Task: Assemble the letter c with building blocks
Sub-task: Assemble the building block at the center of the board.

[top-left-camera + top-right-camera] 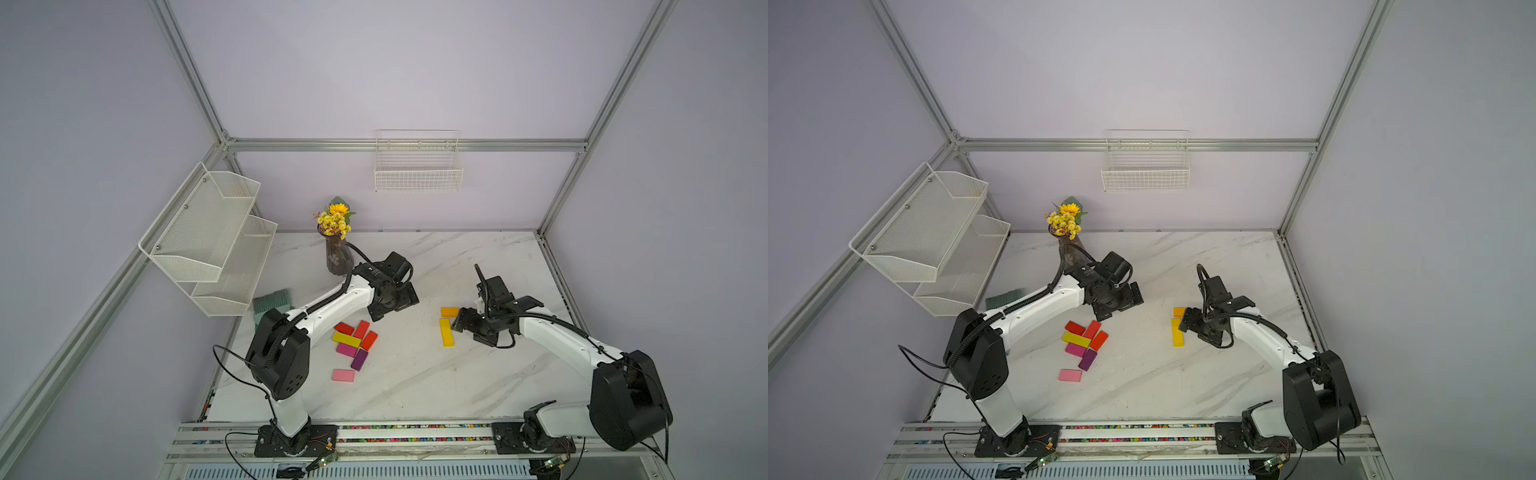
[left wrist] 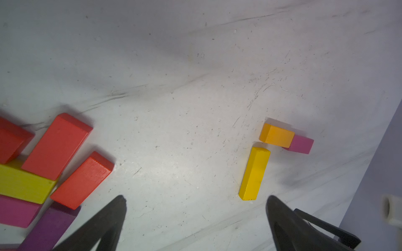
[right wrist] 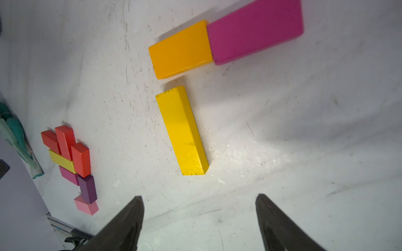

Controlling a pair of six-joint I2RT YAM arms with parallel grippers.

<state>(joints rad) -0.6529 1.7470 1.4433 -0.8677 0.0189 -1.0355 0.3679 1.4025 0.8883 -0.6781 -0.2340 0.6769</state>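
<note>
Several building blocks lie bunched left of the table's middle: three red (image 1: pixel 361 329), one yellow (image 1: pixel 346 340), one magenta (image 1: pixel 347 350), one purple (image 1: pixel 359 360), with a light pink one (image 1: pixel 343 375) just apart. To the right, an orange block (image 3: pixel 180 50) butts end to end against a magenta block (image 3: pixel 254 30). A long yellow block (image 3: pixel 182 130) lies at right angles below the orange end. My right gripper (image 3: pixel 199 196) hovers open beside these three, holding nothing. My left gripper (image 2: pixel 195 198) is open and empty, above bare table between the two groups.
A dark vase of yellow flowers (image 1: pixel 337 245) stands behind the left arm. A green ribbed item (image 1: pixel 272 301) lies at the table's left edge under a white mesh shelf (image 1: pixel 208 237). A wire basket (image 1: pixel 417 166) hangs on the back wall.
</note>
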